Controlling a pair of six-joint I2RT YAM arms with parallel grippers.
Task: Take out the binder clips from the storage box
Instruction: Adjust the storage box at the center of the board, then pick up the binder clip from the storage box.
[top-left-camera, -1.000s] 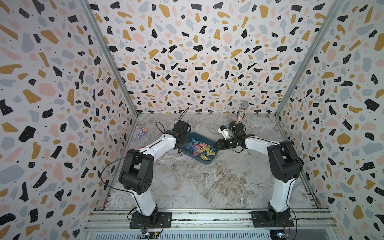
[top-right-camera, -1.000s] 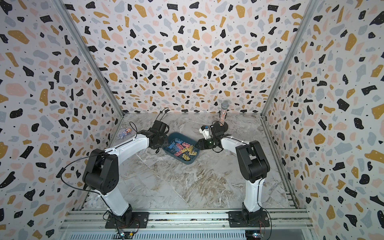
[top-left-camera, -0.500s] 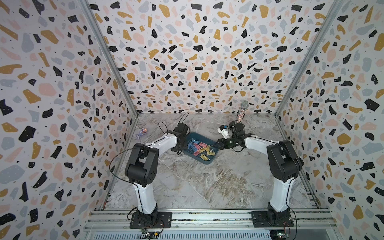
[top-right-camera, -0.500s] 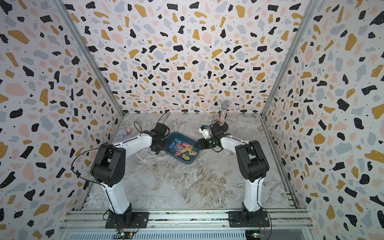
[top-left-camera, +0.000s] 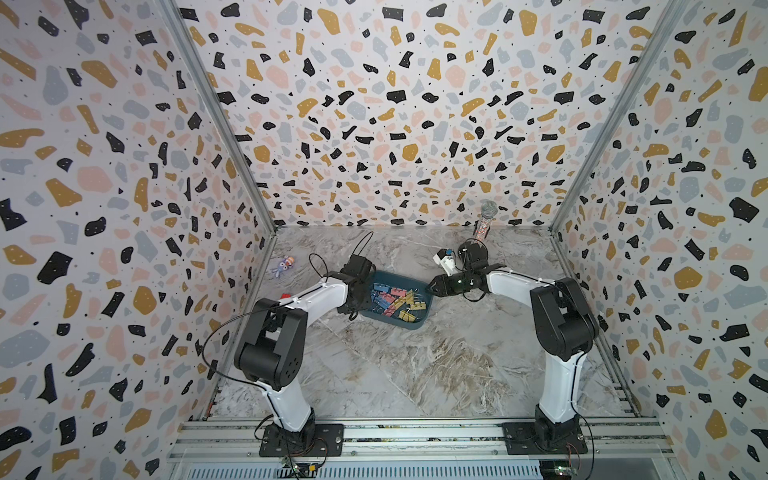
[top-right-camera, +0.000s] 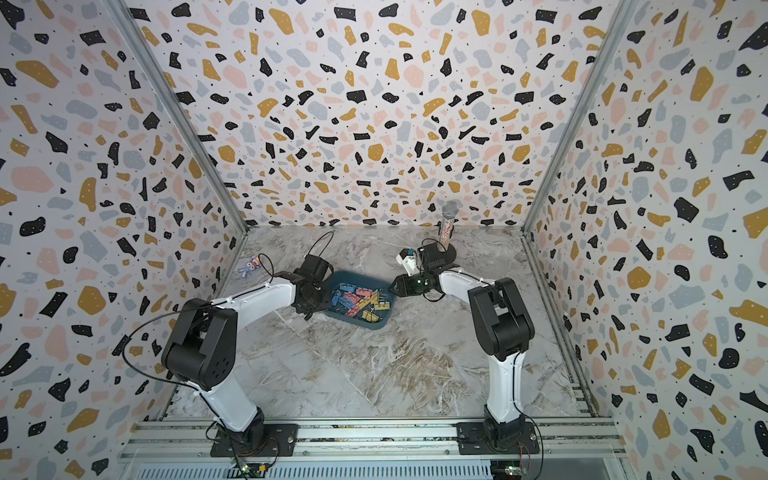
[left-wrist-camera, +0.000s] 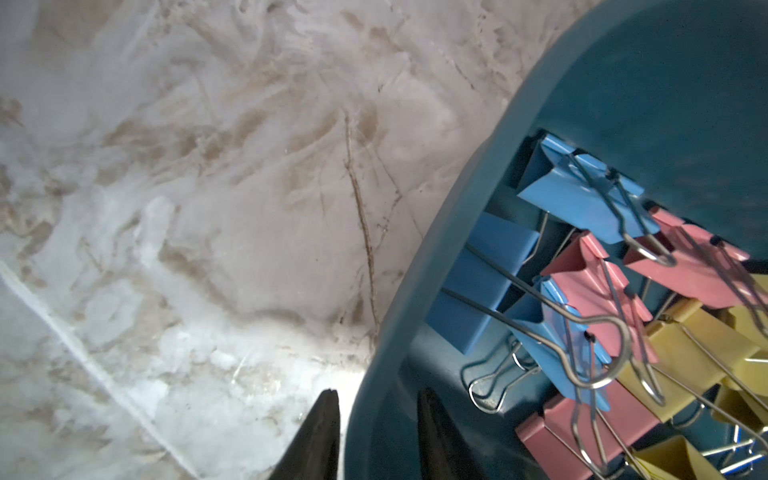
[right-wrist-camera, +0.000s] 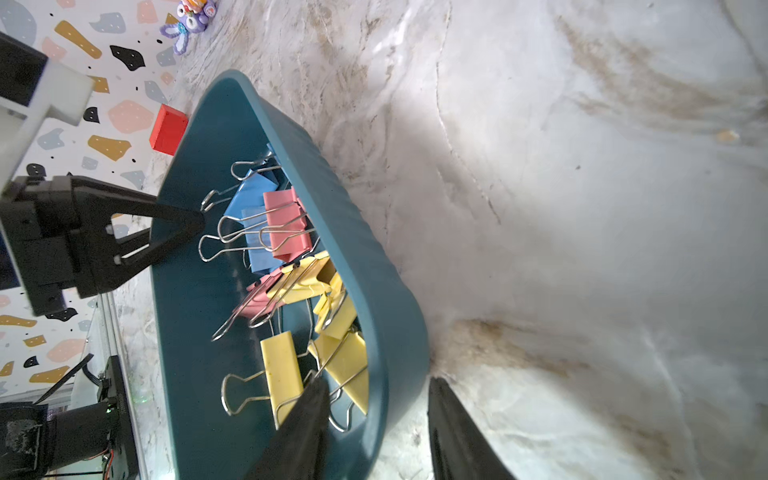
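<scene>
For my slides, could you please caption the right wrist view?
Right gripper fingers straddle the rim of the dark teal plastic storage box of pastel binder clips.

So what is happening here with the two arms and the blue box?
Both grippers are working at the storage box, at opposite ends. The left gripper and the right gripper each stand with one finger inside and one outside the box wall; whether they pinch it, I cannot tell. The binder clips, blue, pink and yellow, lie piled in the box; none is held.
</scene>
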